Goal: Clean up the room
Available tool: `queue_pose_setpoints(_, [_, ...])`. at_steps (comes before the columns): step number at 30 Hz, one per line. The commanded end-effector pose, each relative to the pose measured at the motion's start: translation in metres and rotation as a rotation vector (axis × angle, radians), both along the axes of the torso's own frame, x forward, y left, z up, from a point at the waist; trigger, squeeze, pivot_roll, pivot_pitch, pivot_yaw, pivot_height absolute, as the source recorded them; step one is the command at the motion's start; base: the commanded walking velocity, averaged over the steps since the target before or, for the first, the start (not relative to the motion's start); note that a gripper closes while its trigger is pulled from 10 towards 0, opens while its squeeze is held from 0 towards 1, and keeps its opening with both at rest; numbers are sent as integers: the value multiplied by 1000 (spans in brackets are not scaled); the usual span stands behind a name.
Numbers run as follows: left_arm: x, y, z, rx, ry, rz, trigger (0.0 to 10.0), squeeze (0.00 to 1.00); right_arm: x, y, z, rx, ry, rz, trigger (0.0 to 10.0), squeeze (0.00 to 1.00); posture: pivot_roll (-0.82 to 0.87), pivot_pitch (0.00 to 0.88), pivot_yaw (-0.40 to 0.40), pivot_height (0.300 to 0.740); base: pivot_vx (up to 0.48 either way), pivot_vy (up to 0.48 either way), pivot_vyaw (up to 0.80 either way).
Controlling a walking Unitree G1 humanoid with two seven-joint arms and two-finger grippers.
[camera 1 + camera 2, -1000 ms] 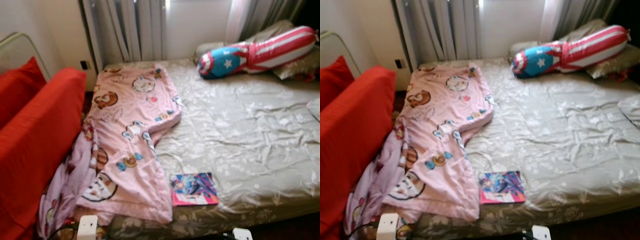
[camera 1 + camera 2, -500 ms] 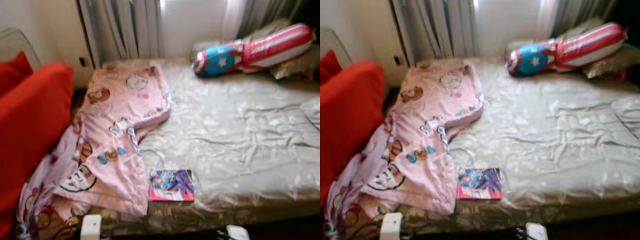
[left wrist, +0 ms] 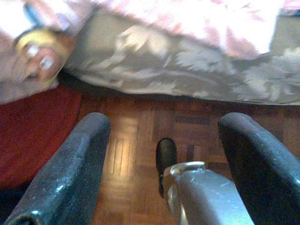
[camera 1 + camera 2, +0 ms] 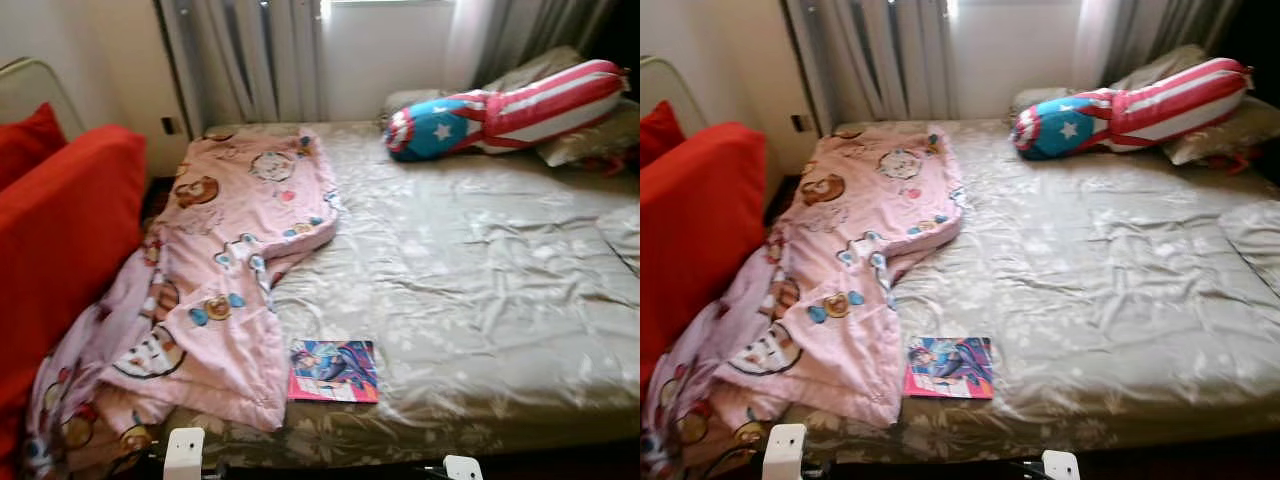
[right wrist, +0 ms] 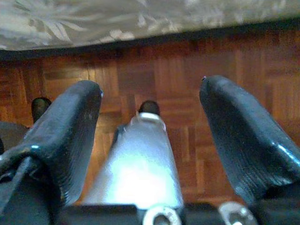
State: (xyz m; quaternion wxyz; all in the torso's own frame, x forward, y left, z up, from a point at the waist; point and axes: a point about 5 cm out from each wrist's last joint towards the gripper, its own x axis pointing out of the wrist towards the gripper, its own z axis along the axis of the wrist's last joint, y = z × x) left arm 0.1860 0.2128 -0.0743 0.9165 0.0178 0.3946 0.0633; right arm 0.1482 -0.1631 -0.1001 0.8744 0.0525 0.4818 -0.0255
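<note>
Looking down across a wide bed (image 4: pixel 480 300) covered by a rumpled grey-beige sheet with a pale floral print. A pink blanket (image 4: pixel 225 270) printed with cartoon animals lies along the bed's left edge, running from near the head end to the foot edge, where it spills over the left front corner toward the floor. A thin book with a bright pink and blue cover (image 4: pixel 334 370) lies flat on the sheet near the foot edge, just beside the blanket's lower hem. At the head end, toward the right corner, a long bolster pillow (image 4: pixel 510 108) in blue with a white star and red and white stripes rests against grey pillows. A red sofa (image 4: pixel 60 250) stands beside the bed's left edge, touching the hanging blanket. Grey curtains (image 4: pixel 250 60) hang behind the head of the bed.

Both arms hang low before the foot of the bed. The left end effector (image 3: pixel 164 159) has its two black fingers spread apart over a wooden parquet floor (image 3: pixel 136 140), holding nothing. The right end effector (image 5: pixel 150 136) likewise has its fingers apart and bare over the same floor.
</note>
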Motion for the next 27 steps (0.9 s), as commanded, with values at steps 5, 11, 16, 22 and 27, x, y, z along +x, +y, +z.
queue_pose_setpoints(5, [-5,4,-2,1,13,14,10000,0,6,7,2,11,-14,20,10000,0,32,0,-11,740,0,0,800])
queue_pose_setpoints(11, [-5,3,-2,-1,13,15,10000,0,6,0,2,9,-17,24,10000,0,30,0,-11,740,0,0,800])
queue_pose_setpoints(16, [-5,3,-2,-2,12,15,10000,0,4,-12,3,2,-14,15,10000,0,29,0,-10,740,0,0,800])
queue_pose_setpoints(22, [-4,2,-2,-3,11,16,10000,0,3,-15,3,4,-11,17,10000,0,30,0,-11,740,0,0,800])
queue_pose_setpoints(27, [-4,2,-2,-4,11,16,10000,0,3,-15,3,5,-9,14,10000,0,29,0,-11,740,0,0,800])
